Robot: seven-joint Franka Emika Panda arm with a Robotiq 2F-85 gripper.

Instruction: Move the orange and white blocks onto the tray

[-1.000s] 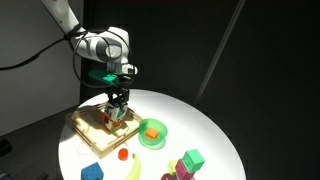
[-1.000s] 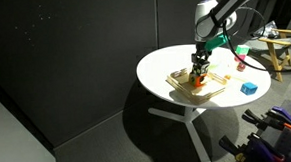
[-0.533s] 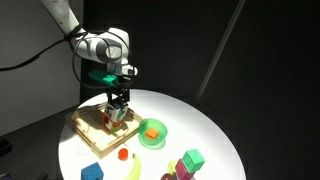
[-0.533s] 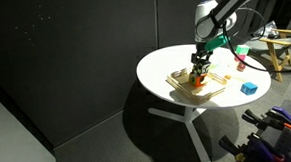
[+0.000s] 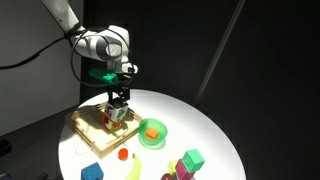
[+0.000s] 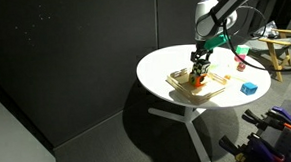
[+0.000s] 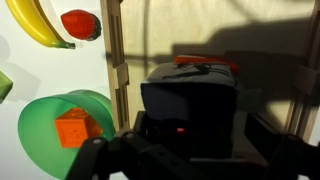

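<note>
- In an exterior view, the gripper hangs low over the tray, which lies at the far-left part of the round white table.
  - The blocks show under the fingertips, the white one with the orange one at its base.
  - The pincer is parted.
- Off the tray, the same view shows a green dish just beside it.
  - There are also a small strawberry, a banana, a blue block and a green block.
  - The bottom edge of the frame cuts off the nearest toys.
- In an exterior view from farther off, the gripper stands over the tray.
  - A fleck of the orange block shows on the tray at the fingertips.
  - The other block shows just above it.
- In the wrist view, the dark-sided block fills the middle, inside the tray rim and deep in shadow.
  - Only a thin strip of the orange block shows, right behind its top edge.
  - The gripper merges with the shadow at the bottom, so contact with the block stays unclear.
  - The green dish, banana and small strawberry lie outside the rim.
</note>
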